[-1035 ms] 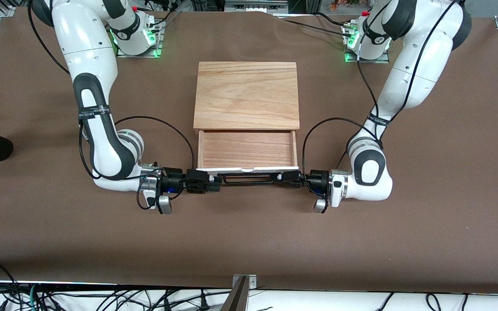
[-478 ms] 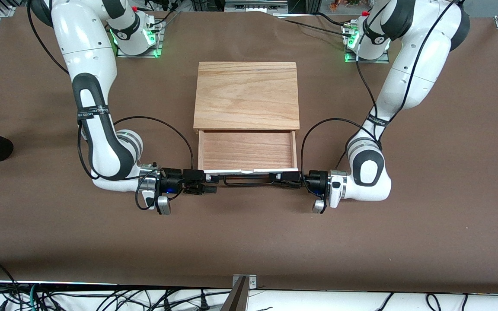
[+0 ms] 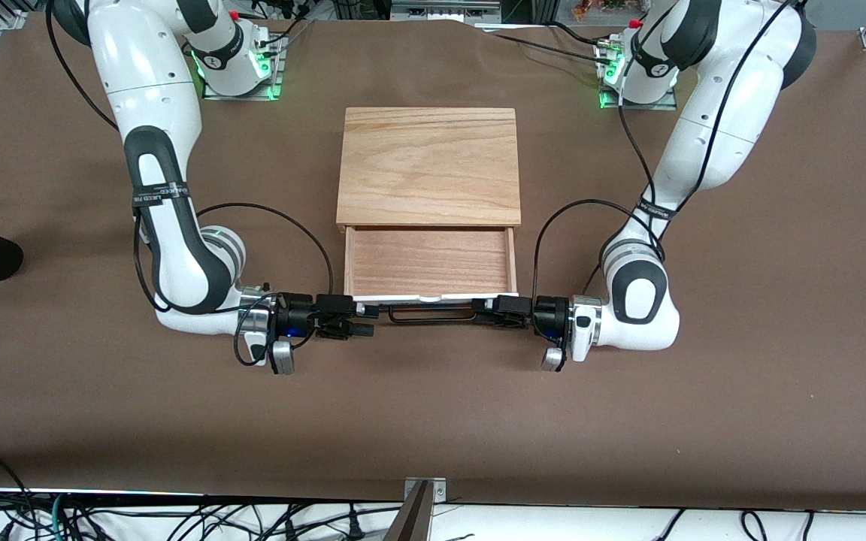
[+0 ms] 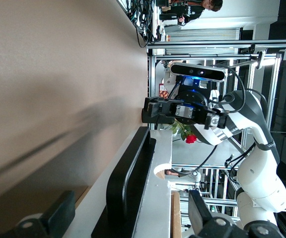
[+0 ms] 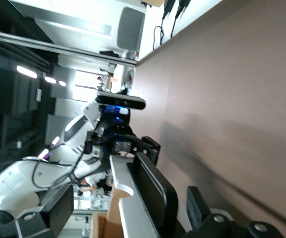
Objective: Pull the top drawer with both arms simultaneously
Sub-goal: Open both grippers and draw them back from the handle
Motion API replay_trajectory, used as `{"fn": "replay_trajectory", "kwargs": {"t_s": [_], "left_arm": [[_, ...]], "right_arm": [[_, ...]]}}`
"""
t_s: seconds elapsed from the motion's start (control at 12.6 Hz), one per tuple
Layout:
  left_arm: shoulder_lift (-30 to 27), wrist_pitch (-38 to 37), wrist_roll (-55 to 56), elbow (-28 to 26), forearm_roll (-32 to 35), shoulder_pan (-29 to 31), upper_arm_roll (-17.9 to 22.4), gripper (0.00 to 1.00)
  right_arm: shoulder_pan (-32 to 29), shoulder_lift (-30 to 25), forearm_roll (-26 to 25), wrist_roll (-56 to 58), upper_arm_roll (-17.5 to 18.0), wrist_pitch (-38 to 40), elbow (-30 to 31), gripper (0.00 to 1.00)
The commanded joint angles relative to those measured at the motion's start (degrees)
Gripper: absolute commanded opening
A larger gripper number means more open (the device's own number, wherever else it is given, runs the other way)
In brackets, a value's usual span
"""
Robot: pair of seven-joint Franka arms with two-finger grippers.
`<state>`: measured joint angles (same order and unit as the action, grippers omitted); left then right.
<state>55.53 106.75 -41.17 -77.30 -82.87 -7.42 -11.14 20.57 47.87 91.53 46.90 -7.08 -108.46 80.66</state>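
Looking down, I see 1 oak cabinet (image 3: 429,165) mid-table with 1 top drawer (image 3: 428,261) slid out toward the front camera, its tray bare. I judge the pull done. 2 arms flank its 1 black handle (image 3: 431,313), 1 per end, to share the load evenly. The right gripper (image 3: 361,321) and left gripper (image 3: 482,311) both stand released, fingers apart, grasping nothing.

No legible text or labels
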Motion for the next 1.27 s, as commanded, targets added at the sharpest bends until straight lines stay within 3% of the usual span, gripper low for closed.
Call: {"fn": "replay_trajectory", "kwargs": {"t_s": [0.0, 0.4, 0.72, 1.03, 1.19], "left_arm": [[0.54, 0.04, 1.00, 1.98, 0.52, -0.49, 0.42, 1.00], [-0.77, -0.57, 1.00, 1.98, 1.13, 0.47, 1.56, 1.00], [-2.97, -4.69, 1.18, 2.24, 10.87, 3.72, 1.82, 1.00], [-5.26, -13.65, 1.09, 2.50, 14.84, 4.96, 8.65, 1.00], [-6.14, -15.69, 1.09, 4.86, 22.61, 4.96, 11.13, 1.00]], "right_arm": [[-0.53, -0.76, -7.22, -0.67, -0.74, 1.06, -2.34, 1.00], [-0.53, -1.98, -23.12, -0.76, -5.21, 1.50, -7.00, 1.00], [-0.62, -5.49, -37.79, -0.67, -8.91, 5.88, -7.36, 1.00], [-0.53, -11.46, -56.32, -0.85, -11.11, 8.43, -7.27, 1.00], [-0.18, -13.75, -64.95, -4.51, -12.77, 12.72, -7.27, 1.00]]}}
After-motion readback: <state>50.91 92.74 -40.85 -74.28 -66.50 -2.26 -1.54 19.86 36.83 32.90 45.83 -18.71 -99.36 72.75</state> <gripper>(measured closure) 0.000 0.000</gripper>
